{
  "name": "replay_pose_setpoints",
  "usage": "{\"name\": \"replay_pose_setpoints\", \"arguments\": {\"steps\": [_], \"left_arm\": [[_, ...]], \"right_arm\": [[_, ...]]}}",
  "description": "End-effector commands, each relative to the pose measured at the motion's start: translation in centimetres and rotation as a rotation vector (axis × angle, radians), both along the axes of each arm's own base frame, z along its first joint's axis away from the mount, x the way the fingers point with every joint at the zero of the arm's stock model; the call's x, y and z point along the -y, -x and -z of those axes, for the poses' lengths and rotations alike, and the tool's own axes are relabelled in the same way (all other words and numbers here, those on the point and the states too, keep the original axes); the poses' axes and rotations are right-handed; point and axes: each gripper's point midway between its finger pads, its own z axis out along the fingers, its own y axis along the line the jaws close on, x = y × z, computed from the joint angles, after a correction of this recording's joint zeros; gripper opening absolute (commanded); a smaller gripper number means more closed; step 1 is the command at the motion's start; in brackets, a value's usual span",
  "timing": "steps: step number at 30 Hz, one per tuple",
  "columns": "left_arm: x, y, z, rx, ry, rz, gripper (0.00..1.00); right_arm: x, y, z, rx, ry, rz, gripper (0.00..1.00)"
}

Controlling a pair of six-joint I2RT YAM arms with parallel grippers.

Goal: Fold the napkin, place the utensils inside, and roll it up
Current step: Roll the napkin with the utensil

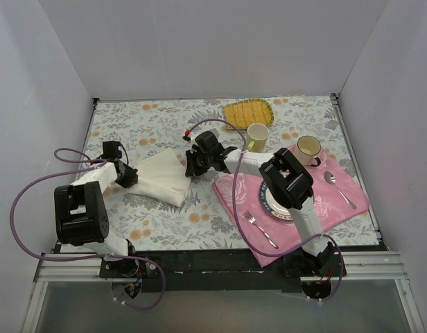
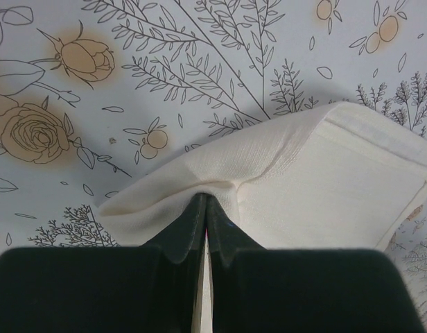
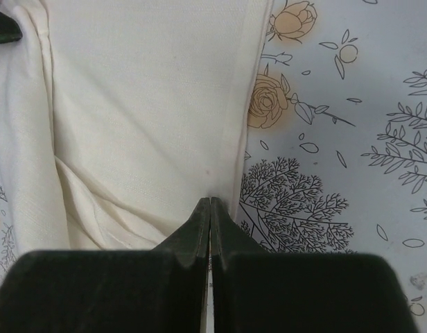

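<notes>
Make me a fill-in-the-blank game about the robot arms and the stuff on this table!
1. Both arms' jaws are pinched shut on the cream ___.
2. The silver fork lies on the ___ mat.
3. You can count ___ cups on the table.

Missing words: napkin, pink, two.
</notes>
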Motion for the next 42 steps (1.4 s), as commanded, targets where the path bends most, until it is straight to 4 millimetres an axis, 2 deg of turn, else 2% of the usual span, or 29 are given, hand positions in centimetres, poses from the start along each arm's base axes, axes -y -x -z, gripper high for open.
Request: {"name": "replay_pose_setpoints", "arguments": {"steps": [1,3,7,9,10,13,15,16,20,23,26,28,30,31,35,38,42], "left_arm": [[-3.0,1.9,0.5,-0.100,-0.114,-0.049,0.00],[-2.9,1.3,-1.0,-0.055,-0.116,-0.038,0.00],[-2.1,-0.2,-4.9,0.085,-0.095,0.010,0.13],[-1.8,-0.3,-6.1,0.125,-0.086,0.016,0.14],[-1.7,-0.3,-6.3,0.130,-0.080,0.020,0.14],[-1.0,-0.1,-6.0,0.122,-0.046,0.029,0.14],[-0.4,0.1,-5.0,0.105,-0.010,0.037,0.13],[-0.1,0.1,-4.6,0.098,0.005,0.041,0.13],[1.3,0.1,-3.7,0.097,0.083,0.073,0.12],[1.9,-0.1,-4.5,0.134,0.096,0.113,0.16],[1.2,0.3,-5.8,0.153,0.054,0.086,0.24],[-0.2,0.6,-6.4,0.145,-0.004,0.022,0.34],[-0.3,1.6,-6.7,0.116,0.002,-0.026,0.38],[-0.1,1.8,-6.8,0.115,0.012,-0.027,0.43],[3.2,3.1,-6.0,0.103,0.172,0.055,0.44],[4.3,3.8,-5.2,0.091,0.224,0.088,0.44],[4.6,4.9,-3.8,0.040,0.248,0.054,0.44]], "right_arm": [[3.2,1.2,4.1,-0.043,0.198,-0.050,0.01],[2.9,1.3,3.7,-0.038,0.184,-0.069,0.01],[1.0,0.9,1.4,-0.011,0.142,-0.110,0.01],[0.3,1.0,0.6,-0.017,0.132,-0.129,0.03],[0.0,1.1,0.6,-0.021,0.137,-0.139,0.07],[-0.8,1.1,-1.0,-0.002,0.120,-0.155,0.15],[-1.1,1.0,-2.1,0.007,0.112,-0.156,0.22],[-1.2,0.8,-2.9,0.019,0.107,-0.157,0.31],[-0.9,0.8,-5.9,0.070,0.112,-0.160,0.53],[-0.1,1.5,-8.1,0.107,0.115,-0.176,0.66],[-0.1,3.8,-9.3,0.136,0.079,-0.306,0.73],[-0.8,5.6,-9.3,0.193,0.092,-0.419,0.78],[-1.7,7.5,-9.1,0.203,0.087,-0.495,0.79],[-1.9,8.2,-8.5,0.195,0.087,-0.523,0.80],[-2.7,10.0,-7.6,0.157,0.058,-0.564,0.81],[-2.8,10.9,-7.1,0.106,0.032,-0.581,0.82],[-3.0,11.7,-6.9,0.090,-0.005,-0.594,0.82]]}}
